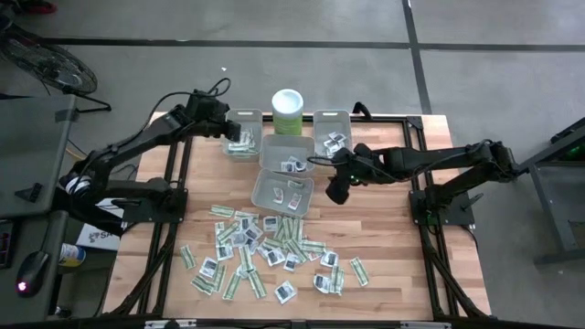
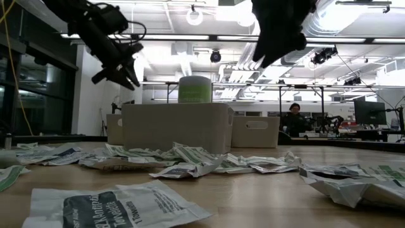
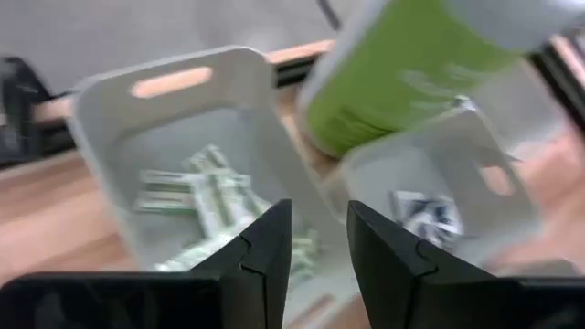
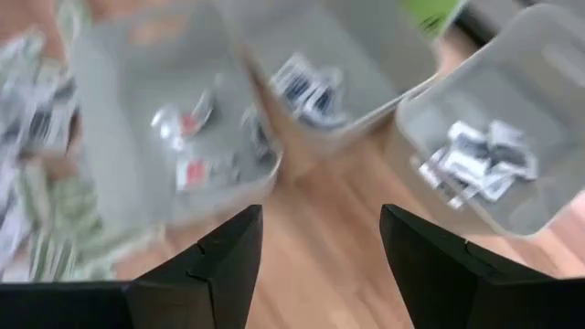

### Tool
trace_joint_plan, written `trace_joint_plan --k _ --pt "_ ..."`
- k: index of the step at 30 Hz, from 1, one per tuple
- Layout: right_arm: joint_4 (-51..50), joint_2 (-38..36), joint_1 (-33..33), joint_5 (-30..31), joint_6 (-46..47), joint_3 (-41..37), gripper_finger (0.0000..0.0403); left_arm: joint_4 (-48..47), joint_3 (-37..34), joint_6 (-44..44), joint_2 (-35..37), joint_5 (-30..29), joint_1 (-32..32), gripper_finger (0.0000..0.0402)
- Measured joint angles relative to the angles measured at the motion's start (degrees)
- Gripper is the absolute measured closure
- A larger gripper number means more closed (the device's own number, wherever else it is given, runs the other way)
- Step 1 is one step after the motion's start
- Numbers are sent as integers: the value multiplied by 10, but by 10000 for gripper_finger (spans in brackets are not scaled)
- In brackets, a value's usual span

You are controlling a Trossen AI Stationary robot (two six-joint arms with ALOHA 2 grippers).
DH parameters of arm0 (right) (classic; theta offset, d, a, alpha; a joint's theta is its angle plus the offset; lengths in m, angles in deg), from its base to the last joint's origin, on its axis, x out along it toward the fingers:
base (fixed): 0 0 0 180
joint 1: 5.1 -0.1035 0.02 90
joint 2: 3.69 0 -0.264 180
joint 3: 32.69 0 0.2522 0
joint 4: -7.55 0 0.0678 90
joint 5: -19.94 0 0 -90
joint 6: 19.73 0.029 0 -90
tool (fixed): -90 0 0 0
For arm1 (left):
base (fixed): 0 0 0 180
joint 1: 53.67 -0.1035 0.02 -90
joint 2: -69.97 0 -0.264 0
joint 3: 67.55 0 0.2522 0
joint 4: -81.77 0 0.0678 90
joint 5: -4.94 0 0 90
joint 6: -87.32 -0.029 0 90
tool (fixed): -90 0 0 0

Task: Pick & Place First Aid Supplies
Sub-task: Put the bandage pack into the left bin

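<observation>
Your left pincer hung over the far-left grey bin, fingers parted by a narrow gap with nothing between them. Directly beneath it, pale green strip packets lay in that bin, so by my reading you were at the release end of a drop: a strip sorted, the pincer empty.

Your right pincer hovered just beside the nearest bin, fingers spread wide and holding nothing. Past its fingertips sat that bin with a few red-marked packets, the middle bin with dark-printed squares, and the far-right bin with more white squares. The green canister stood between the two far bins.

The unsorted pile of packets lay on the surface well behind both pincers, toward the near edge. Your next move, I judge, called for swinging one pincer back over that pile, singling out one flat packet at the heap's edge, and closing low on it without pinching up its neighbours.
</observation>
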Motion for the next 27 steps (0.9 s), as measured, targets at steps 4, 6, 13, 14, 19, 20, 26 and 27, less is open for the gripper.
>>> trace_joint_plan --k 4,6,13,14,19,20,26,27 --pt "-34 0 0 -82 -54 0 187 -1 0 12 22 1 52 293" --pt "-57 0 -1 -127 -85 0 187 -2 0 32 24 -12 87 293" --pt "-58 0 -44 -235 -152 -54 187 4 0 81 25 -71 228 293" --pt "-54 0 -55 -243 -153 -66 187 4 0 85 25 -82 251 293" --pt "-40 0 -124 -273 -143 -106 187 6 0 118 25 -142 362 293" --pt "-34 0 -139 -273 -143 -113 187 6 0 123 25 -156 383 293" --pt "52 1 -234 -248 -146 -147 187 8 0 168 25 -238 496 293" --pt "70 2 -248 -245 -142 -151 187 8 0 174 25 -243 511 293"
